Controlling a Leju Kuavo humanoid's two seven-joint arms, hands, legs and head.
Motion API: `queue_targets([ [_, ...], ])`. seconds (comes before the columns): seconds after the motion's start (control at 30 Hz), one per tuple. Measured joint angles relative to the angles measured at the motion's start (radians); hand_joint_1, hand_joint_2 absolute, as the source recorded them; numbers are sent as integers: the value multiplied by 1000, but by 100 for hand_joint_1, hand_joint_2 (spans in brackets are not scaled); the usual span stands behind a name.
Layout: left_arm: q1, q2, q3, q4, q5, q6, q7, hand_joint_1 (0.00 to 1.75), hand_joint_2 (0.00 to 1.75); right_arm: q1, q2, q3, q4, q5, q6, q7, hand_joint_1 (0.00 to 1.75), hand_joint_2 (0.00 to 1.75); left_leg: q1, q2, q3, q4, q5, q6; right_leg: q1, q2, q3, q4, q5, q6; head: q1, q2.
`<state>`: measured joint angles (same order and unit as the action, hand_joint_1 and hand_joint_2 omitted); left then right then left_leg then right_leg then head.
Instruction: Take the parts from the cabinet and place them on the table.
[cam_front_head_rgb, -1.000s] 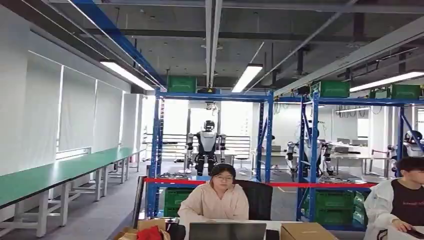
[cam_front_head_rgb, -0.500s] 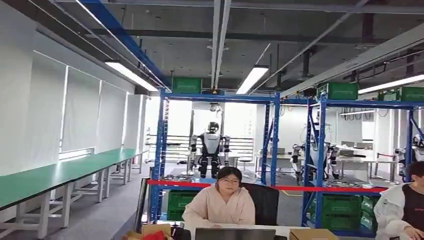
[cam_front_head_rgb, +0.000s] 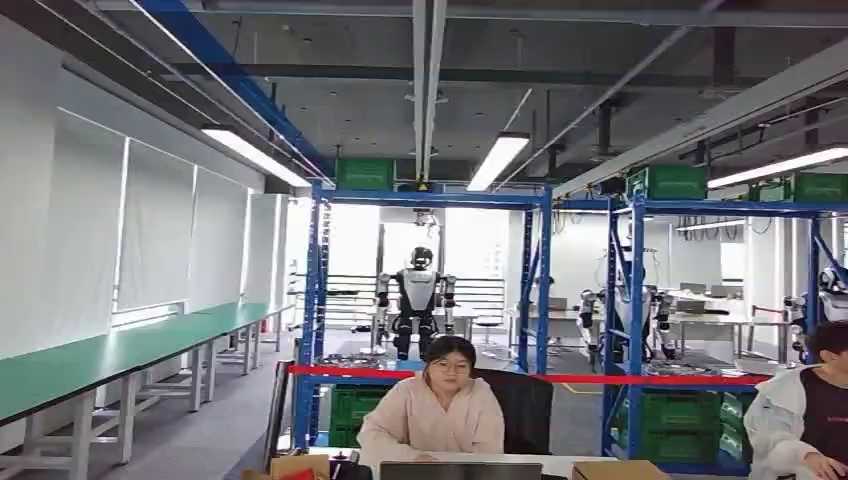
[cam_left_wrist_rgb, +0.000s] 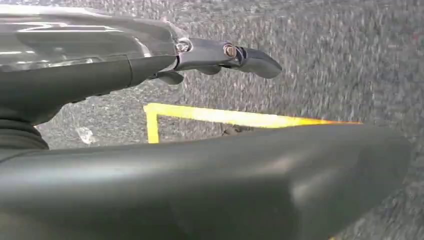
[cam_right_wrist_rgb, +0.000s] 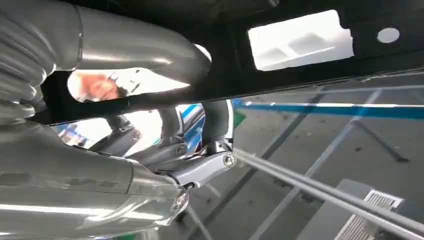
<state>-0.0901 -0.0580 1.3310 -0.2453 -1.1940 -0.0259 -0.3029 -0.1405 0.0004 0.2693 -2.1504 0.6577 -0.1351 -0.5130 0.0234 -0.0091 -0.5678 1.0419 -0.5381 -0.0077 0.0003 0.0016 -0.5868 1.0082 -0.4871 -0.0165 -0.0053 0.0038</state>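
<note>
Between the earlier head views and this one the whole picture shifts a little sideways and up and down, so it is the head camera that moves, not the room; I judge the robot is walking or turning, and no picking has begun

What may be the parts (cam_front_head_rgb: 345, 358) show as small pale metal pieces on a low shelf of the blue cabinet (cam_front_head_rgb: 425, 198), well ahead in the head view and too small to identify. Green crates (cam_front_head_rgb: 355, 405) sit on the shelf below them, and a red strip (cam_front_head_rgb: 520, 377) runs across the front. A long green tabletop (cam_front_head_rgb: 120, 345) stretches along the wall to the robot's left and looks like a likely place to set things down

The left robot hand (cam_left_wrist_rgb: 220, 55) hangs over grey floor marked with yellow tape (cam_left_wrist_rgb: 225, 116); one dark finger is stretched straight and nothing lies in it, so I read it as spread and holding nothing. The right robot hand (cam_right_wrist_rgb: 195, 165) has its fingers bent close under a black panel (cam_right_wrist_rgb: 300, 70), and I cannot tell whether they are together, apart or clasping anything

A seated person (cam_front_head_rgb: 435, 415) is between the robot and the cabinet, with a second person's sleeve (cam_front_head_rgb: 775, 420) at the right edge and another robot (cam_front_head_rgb: 418, 300) standing behind the frame. The approach therefore needs a path around the seated person before either arm can reach the shelf
</note>
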Motion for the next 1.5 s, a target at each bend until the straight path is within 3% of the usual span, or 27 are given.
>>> queue_targets([
  [0.07,-2,0,-3,0,-5,-6,-5,0,175,-38,5,0,12,47,-13,31,175,175,-2,1,-31,69,-44,-3,2,-4,7,-9,4,-4,0,0],
  [0.13,-3,1,-11,0,-18,-16,-15,0,175,-90,8,0,43,173,-32,97,175,175,-3,1,-113,232,-115,-8,5,-4,7,-8,3,-6,0,0],
  [0.17,-2,2,-15,0,-25,-20,-21,0,175,-120,8,0,65,250,-38,135,175,175,-3,1,-143,288,-126,-10,5,-3,7,-7,2,-7,0,0],
  [0.2,-3,2,-21,0,-33,-23,-26,0,175,-157,8,1,95,325,-40,173,175,175,-3,1,-152,296,-112,-11,5,-1,7,-6,2,-7,0,0],
  [0.27,-7,2,-30,0,-38,-27,-34,0,175,-211,9,2,134,380,-41,211,175,175,-2,1,-122,213,-46,-12,5,0,8,-2,-1,-5,0,0],
  [0.3,-10,2,-38,0,-46,-31,-40,0,175,-255,9,3,165,446,-47,246,175,175,-1,3,-67,82,27,-11,4,-1,11,4,-7,-1,0,0],
  [0.33,-10,2,-45,0,-53,-37,-45,0,175,-288,9,7,190,493,-48,266,175,175,-1,8,-41,20,45,-9,5,-1,8,9,-11,5,0,0],
  [0.37,-11,2,-48,0,-57,-40,-50,0,175,-314,9,10,214,536,-51,286,175,175,-5,8,-38,13,36,-5,13,1,3,15,-13,8,0,0],
  [0.47,-10,2,-67,0,-74,-50,-65,0,175,-391,8,22,288,668,-50,353,175,175,-10,4,-44,9,40,13,10,0,-3,18,-9,15,0,0],
  [0.53,-13,-1,-77,0,-80,-52,-68,0,175,-436,8,27,336,725,-41,379,175,175,-1,4,-41,6,44,23,10,1,-5,21,-15,20,0,0],
  [0.6,-22,0,-89,0,-87,-55,-70,0,175,-495,5,33,405,785,-31,405,175,175,1,4,-41,5,45,30,5,0,-39,106,-69,35,0,0],
  [0.67,-27,-2,-103,0,-93,-58,-70,0,175,-543,3,45,483,855,-23,431,175,175,1,4,-41,5,44,30,-2,0,-126,289,-143,45,0,0],
  [0.7,-28,-3,-107,0,-97,-59,-69,0,175,-558,3,52,524,880,-21,438,175,175,1,4,-40,5,44,31,-2,0,-154,343,-150,46,0,0],
  [0.77,-30,-6,-118,0,-100,-59,-69,0,175,-580,3,62,586,900,-23,447,175,175,1,0,-38,5,43,31,-2,0,-142,293,-97,43,0,0],
  [0.83,-35,-10,-126,0,-105,-60,-67,0,175,-613,3,86,654,910,-24,473,175,175,-1,-3,-32,5,40,30,1,2,-60,97,12,28,0,0],
  [0.87,-37,-14,-130,0,-105,-60,-66,0,175,-625,2,98,677,910,-28,486,175,175,-1,-4,-31,3,39,29,4,4,-39,41,27,21,0,0],
  [1.0,-43,-26,-144,1,-106,-59,-60,0,175,-648,0,177,809,913,-62,537,175,175,-1,-4,-30,-10,44,10,13,4,-28,22,16,9,0,0],
  [1.07,-47,-28,-147,1,-106,-59,-60,0,175,-652,2,213,870,914,-85,554,175,175,-5,-1,-37,2,26,2,2,-2,-13,-13,24,1,1,0],
  [1.1,-47,-29,-150,1,-106,-59,-60,0,175,-655,4,226,898,914,-98,558,175,175,-4,-1,-56,46,-2,2,2,-3,-12,-13,25,-2,2,0],
  [1.17,-47,-29,-155,1,-105,-59,-59,0,175,-651,6,251,956,914,-116,564,175,175,-4,-1,-132,202,-71,-3,4,-3,-12,-12,23,-5,1,0],
  [1.2,-45,-29,-156,1,-105,-59,-58,0,175,-647,6,259,984,914,-124,564,175,175,-4,-1,-168,268,-86,-6,5,-3,-12,-12,22,-6,2,0],
  [1.23,-44,-29,-159,1,-105,-59,-56,0,175,-642,9,269,1015,914,-134,564,175,175,-4,-1,-182,288,-81,-7,5,-3,-12,-11,21,-6,1,0],
  [1.3,-45,-29,-160,1,-105,-58,-56,0,175,-632,11,279,1046,915,-143,565,175,175,-2,0,-153,206,-17,-9,4,-2,-11,-5,16,-3,2,0],
  [1.33,-46,-29,-161,1,-105,-58,-56,0,175,-629,13,282,1059,914,-150,565,175,175,1,1,-110,109,40,-11,3,-1,-11,4,8,1,2,0],
  [1.37,-46,-29,-163,1,-105,-58,-56,0,175,-630,14,285,1066,915,-154,565,175,175,4,3,-77,28,72,-13,3,-1,-12,16,-1,7,1,0],
  [1.4,-48,-31,-164,1,-105,-58,-56,0,175,-633,14,288,1072,915,-158,566,175,175,-1,4,-71,29,51,-10,8,1,-18,18,-4,12,2,0],
  [1.5,-44,-33,-170,2,-105,-58,-56,0,175,-635,18,308,1112,915,-170,574,175,175,-1,2,-79,21,55,6,11,2,-28,25,-1,21,1,0],
])
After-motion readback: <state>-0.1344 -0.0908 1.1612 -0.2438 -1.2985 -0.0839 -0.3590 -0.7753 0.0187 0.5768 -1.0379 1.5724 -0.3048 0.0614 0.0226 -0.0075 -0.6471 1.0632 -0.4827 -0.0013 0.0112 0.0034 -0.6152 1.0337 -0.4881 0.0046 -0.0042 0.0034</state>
